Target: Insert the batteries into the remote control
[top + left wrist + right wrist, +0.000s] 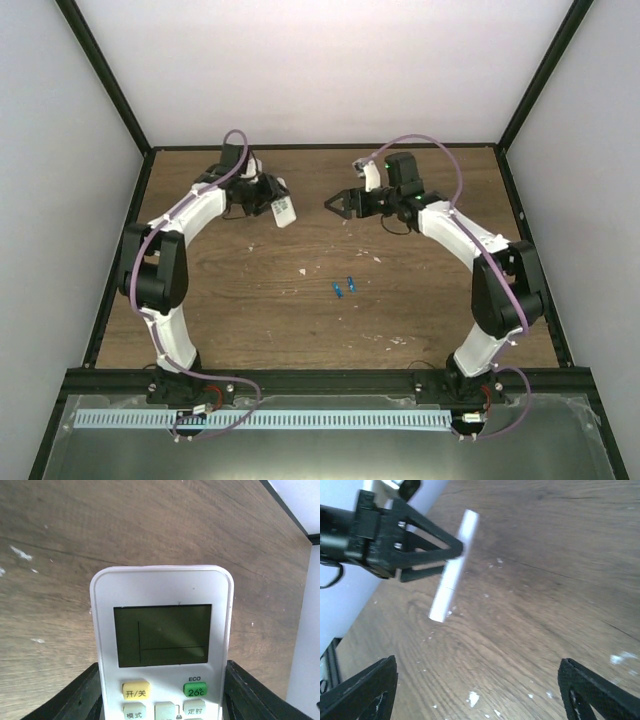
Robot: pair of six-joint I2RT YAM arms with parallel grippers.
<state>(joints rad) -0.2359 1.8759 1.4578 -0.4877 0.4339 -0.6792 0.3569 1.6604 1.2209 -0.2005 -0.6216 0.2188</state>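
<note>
Remote control [162, 630] clamped in left end effector [273, 198], right end effector [331, 205] wide open

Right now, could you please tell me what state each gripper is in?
Left gripper: closed on the remote control.
Right gripper: open, holding nothing.

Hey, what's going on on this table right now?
The left gripper holds a white remote by its sides, apparently raised above the wooden table. The right gripper is open and empty, pointing toward the remote. Two blue batteries lie loose on the table, near its middle, not yet picked up.
</note>
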